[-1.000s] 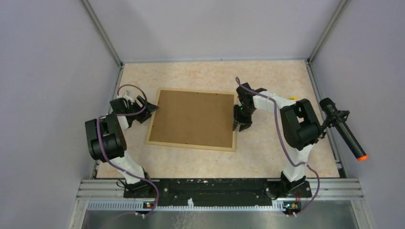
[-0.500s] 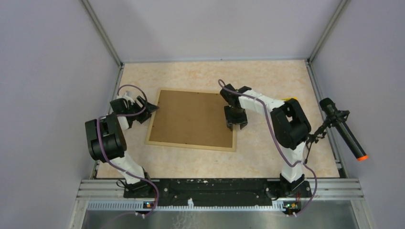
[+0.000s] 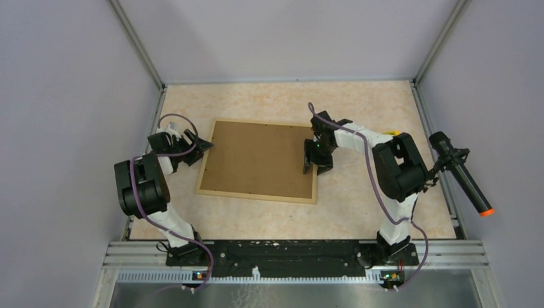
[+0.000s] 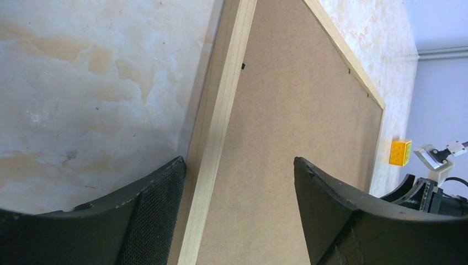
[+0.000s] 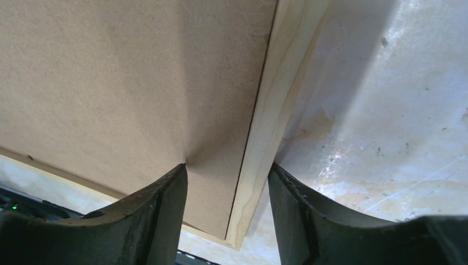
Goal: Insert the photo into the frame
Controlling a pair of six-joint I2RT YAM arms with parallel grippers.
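The frame lies back-up on the table, its brown board showing inside a light wood rim. The photo is hidden. My left gripper is partway along the frame's left edge and open. In the left wrist view its jaws straddle the left wood rail, one finger over the table and one over the board. My right gripper is at the right edge and open. In the right wrist view it straddles the right rail, with the inner fingertip on the board and the outer finger beside the rail.
A small yellow block sits on the table right of the frame, behind the right arm. A black rod with an orange tip hangs at the right wall. Metal posts and grey walls enclose the table.
My right gripper swung left over the board, then came back to the frame's right edge, and its jaws widened. The left gripper and the frame have not moved.
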